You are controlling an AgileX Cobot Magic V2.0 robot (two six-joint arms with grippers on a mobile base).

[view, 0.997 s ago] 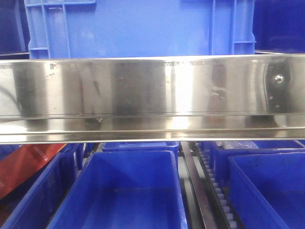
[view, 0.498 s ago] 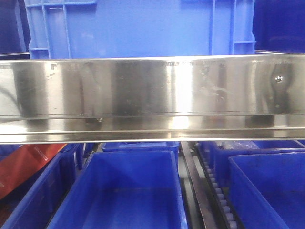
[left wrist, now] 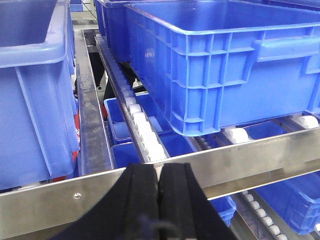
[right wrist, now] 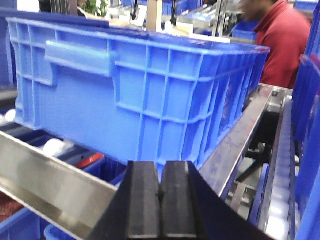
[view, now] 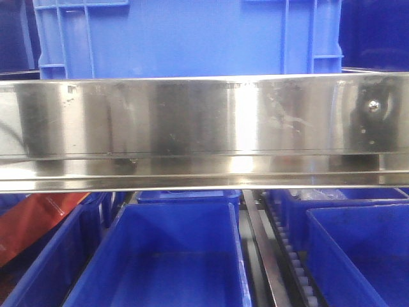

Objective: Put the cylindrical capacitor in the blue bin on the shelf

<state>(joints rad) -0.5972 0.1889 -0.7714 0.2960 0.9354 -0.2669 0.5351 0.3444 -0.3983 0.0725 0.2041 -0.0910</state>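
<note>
The cylindrical capacitor is not in view in any frame. The steel shelf rail (view: 204, 128) spans the front view, with a large blue crate (view: 185, 38) on the level above it and an open blue bin (view: 160, 256) on the level below. My left gripper (left wrist: 159, 175) is shut with its black pads together, just in front of the rail (left wrist: 250, 160) and left of the large crate (left wrist: 225, 75). My right gripper (right wrist: 160, 175) is shut, pads together, in front of the crate (right wrist: 125, 90) and over the rail (right wrist: 45, 185). Nothing shows between either pair of pads.
More blue bins stand on the lower level at the right (view: 358, 256) and left (view: 45, 262), beside an orange-red object (view: 32, 224). White roller tracks (left wrist: 142, 125) run between bins. A person in a red shirt (right wrist: 285, 35) stands behind the shelf.
Only the dark reflection around the screw at the rail's right end has shifted. The bins and the rail stand as before.
</note>
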